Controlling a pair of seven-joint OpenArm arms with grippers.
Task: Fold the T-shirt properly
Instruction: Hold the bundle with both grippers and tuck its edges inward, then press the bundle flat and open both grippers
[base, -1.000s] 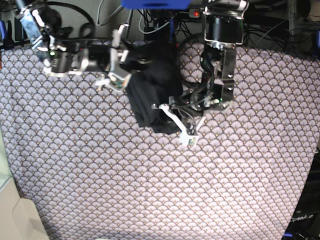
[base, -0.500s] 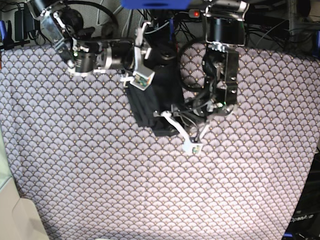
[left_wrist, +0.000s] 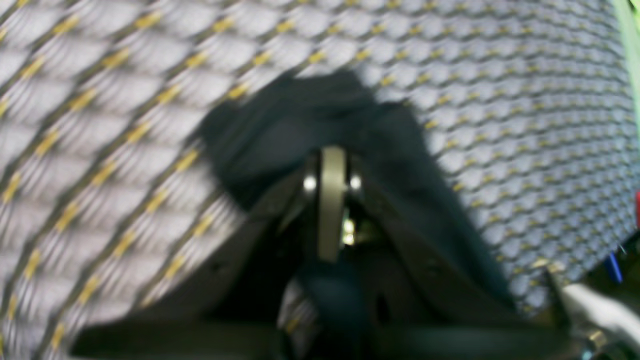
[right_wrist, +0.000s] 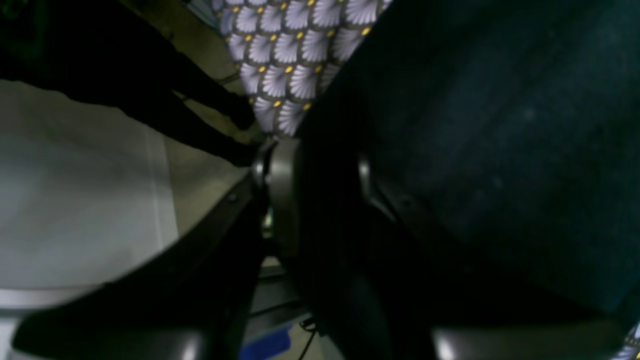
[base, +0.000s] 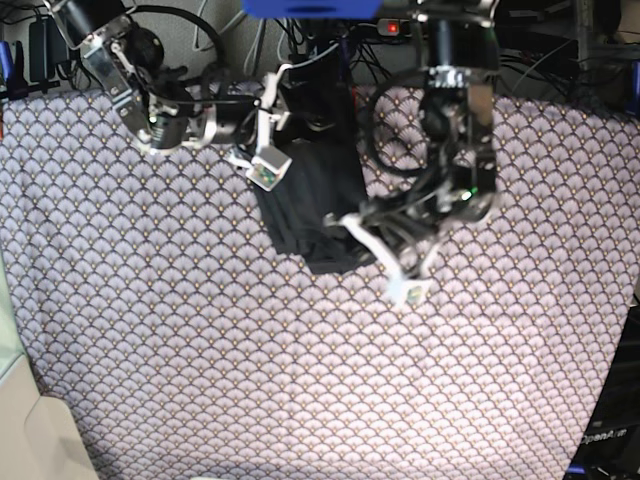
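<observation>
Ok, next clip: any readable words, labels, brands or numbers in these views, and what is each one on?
"OpenArm": pale lettering, cut off at the frame edge, on the dark surface at the base view's lower right corner.
Nothing else is legible: the T-shirt is plain black, the tablecloth bears only a scallop pattern, and both wrist views are too blurred.

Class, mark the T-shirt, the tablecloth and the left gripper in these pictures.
T-shirt (base: 305, 215): base view, middle of the bunched black fabric.
Tablecloth (base: 250, 380): base view, bare patterned area.
Left gripper (left_wrist: 331, 165): left wrist view, closed fingertips.

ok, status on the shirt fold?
Left gripper shut at the T-shirt edge. Right gripper shut on it. Shirt bunched on the tablecloth. No obstruction visible.
</observation>
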